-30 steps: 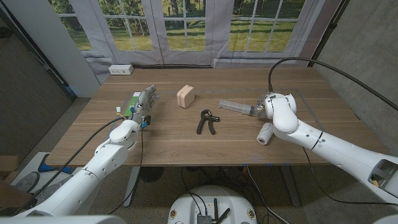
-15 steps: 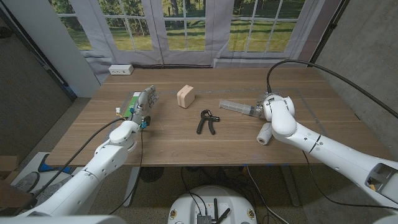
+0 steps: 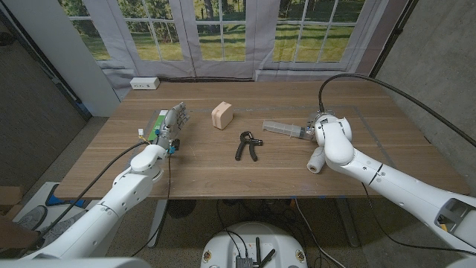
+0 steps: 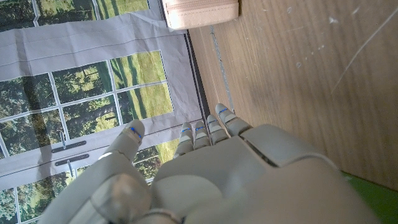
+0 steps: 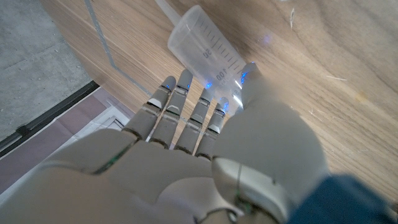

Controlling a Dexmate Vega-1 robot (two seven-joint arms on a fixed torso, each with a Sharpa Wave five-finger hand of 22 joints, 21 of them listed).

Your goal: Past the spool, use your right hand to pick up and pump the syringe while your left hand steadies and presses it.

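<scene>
the step in hand looks like the grasp: the right hand [image 3: 321, 128] hangs at the barrel end of the clear plastic syringe with printed graduations [image 3: 283, 129], which lies on its side on the wooden table [image 3: 201, 167], running roughly from 9 to 3 o'clock at about 2 o'clock from the table's middle. the small white spool [image 3: 317, 160] stands just nearer the robot, at about 6 o'clock from that hand, so the syringe is indeed the thing past it. in the right wrist view the fingers [image 5: 185, 99] are stretched out straight, side by side, their tips right by the barrel's wide open end [image 5: 205, 40], with the thumb alongside; the barrel is between them, and this hand is closing around it. whether a tip already touches the plastic i cannot tell.

the left hand [image 3: 175, 120] waits well apart, at about 9 o'clock from the syringe, over the green flat board [image 3: 158, 123] at the table's left side. the left wrist view shows its fingers [image 4: 214, 127] straight and apart from the thumb, holding nothing.

between the two hands lie a beige rounded block [image 3: 222, 115] and a black hand-grip squeezer [image 3: 248, 144], neither in the way.

as i judge it, the next move calls for the right hand to finish closing around the barrel, firmly enough that the round, slick tube does not roll off toward 12 o'clock. only after a lift would the left hand need to come across toward 3 o'clock to steady and press it.
</scene>
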